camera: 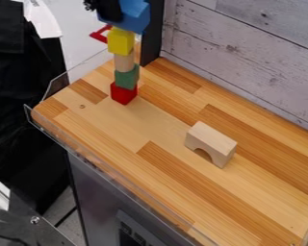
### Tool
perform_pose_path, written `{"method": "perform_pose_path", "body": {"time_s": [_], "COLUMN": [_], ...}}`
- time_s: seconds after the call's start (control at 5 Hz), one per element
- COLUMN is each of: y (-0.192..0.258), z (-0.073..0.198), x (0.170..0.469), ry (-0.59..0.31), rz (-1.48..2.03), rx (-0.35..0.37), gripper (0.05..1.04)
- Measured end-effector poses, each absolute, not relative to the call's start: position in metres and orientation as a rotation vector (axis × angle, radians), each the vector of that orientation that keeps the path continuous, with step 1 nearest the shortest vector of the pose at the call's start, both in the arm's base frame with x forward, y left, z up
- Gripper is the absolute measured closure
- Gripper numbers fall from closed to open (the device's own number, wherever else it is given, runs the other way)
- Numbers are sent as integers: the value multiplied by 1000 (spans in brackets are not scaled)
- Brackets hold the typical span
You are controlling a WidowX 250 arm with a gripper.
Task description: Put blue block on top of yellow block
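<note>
At the top edge, left of centre, the black gripper (108,9) covers part of the blue block (134,18). The blue block is right at the top of the yellow block (121,42); whether they touch, I cannot tell. Under the yellow block stands a column: a plain wooden piece (123,62), a green block (126,78) and, at the bottom on the wooden surface, a red block (123,93). The upper part of the gripper is cut off by the view's edge.
A plain wooden arch block (211,143) stands right of centre on the wooden surface (144,126). Something red (100,33) is beside the yellow block. A clear rim borders the left side, and a plank wall (247,53) rises behind, with a black upright (152,36) at its left.
</note>
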State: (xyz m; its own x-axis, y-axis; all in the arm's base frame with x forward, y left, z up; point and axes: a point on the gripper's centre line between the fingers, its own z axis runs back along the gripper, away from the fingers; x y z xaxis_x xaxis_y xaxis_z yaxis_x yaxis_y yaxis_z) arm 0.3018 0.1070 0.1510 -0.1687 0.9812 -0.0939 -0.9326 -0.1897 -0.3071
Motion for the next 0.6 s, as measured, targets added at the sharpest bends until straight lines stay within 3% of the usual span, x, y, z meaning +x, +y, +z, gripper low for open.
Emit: {"method": "perform_pose_path", "body": {"time_s": [0.6], "y": [109], "z": [148], "x": [306], "ry": [-201], "rz": [1736], "rx": [-312], "gripper": [521]}}
